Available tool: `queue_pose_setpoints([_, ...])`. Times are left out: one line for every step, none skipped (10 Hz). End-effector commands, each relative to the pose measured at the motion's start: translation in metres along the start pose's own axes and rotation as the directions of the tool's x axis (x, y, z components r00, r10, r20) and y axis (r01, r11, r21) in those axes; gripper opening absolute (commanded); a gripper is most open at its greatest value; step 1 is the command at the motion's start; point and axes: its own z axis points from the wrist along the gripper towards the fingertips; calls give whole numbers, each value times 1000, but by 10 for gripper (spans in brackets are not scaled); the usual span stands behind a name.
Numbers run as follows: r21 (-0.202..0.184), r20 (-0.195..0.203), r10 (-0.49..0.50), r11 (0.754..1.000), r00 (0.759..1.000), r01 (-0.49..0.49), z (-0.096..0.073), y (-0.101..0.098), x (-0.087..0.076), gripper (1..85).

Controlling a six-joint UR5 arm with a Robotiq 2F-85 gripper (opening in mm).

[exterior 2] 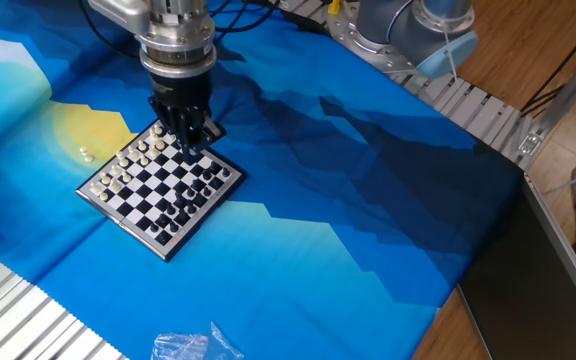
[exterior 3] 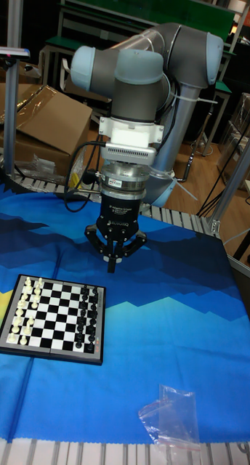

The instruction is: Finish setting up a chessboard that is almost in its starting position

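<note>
The chessboard [exterior 2: 168,248] lies on the blue cloth at the left, white pieces on its left rows and black pieces on its right rows. In the tall fixed view the chessboard [exterior 3: 49,354] sits at the lower left. A tiny white piece [exterior 2: 85,153] lies off the board on the yellow patch of cloth. My gripper [exterior 2: 190,147] hangs over the board's far corner, pointing down. In the tall fixed view the gripper [exterior 3: 113,267] is above and behind the board's black side, fingertips drawn together. Nothing shows between them.
A crumpled clear plastic bag [exterior 2: 193,346] lies near the front edge, also visible as the bag [exterior 3: 171,418]. The arm's base [exterior 2: 408,30] stands at the back right. Ribbed aluminium rails [exterior 2: 28,320] border the cloth at front left and back right.
</note>
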Motion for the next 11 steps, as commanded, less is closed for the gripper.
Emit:
queue_pose_setpoints([35, -33, 68, 997, 997, -67, -1, -10, 10, 10])
queue_pose_setpoints([56, -61, 91, 995, 994, -88, -2, -15, 18, 10])
queue_pose_setpoints([75, -73, 96, 993, 993, -91, -2, -19, 21, 10])
queue_pose_setpoints([58, -57, 112, 992, 992, -109, -2, -15, 17, 10])
queue_pose_setpoints([41, -27, 111, 993, 993, -110, -1, -11, 9, 10])
queue_pose_setpoints([39, -17, 97, 995, 995, -96, -1, -11, 6, 10])
queue_pose_setpoints([65, -27, 56, 996, 998, -54, -1, -18, 8, 10])
queue_pose_setpoints([63, -37, 16, 998, 999, -13, -1, -18, 10, 10])
queue_pose_setpoints([52, -53, -33, 998, 998, 35, 3, -42, 7, 10])
queue_pose_setpoints([49, -69, -62, 997, 996, 65, 5, -66, 2, 10])
queue_pose_setpoints([45, -77, -92, 994, 993, 96, 8, -85, -3, 10])
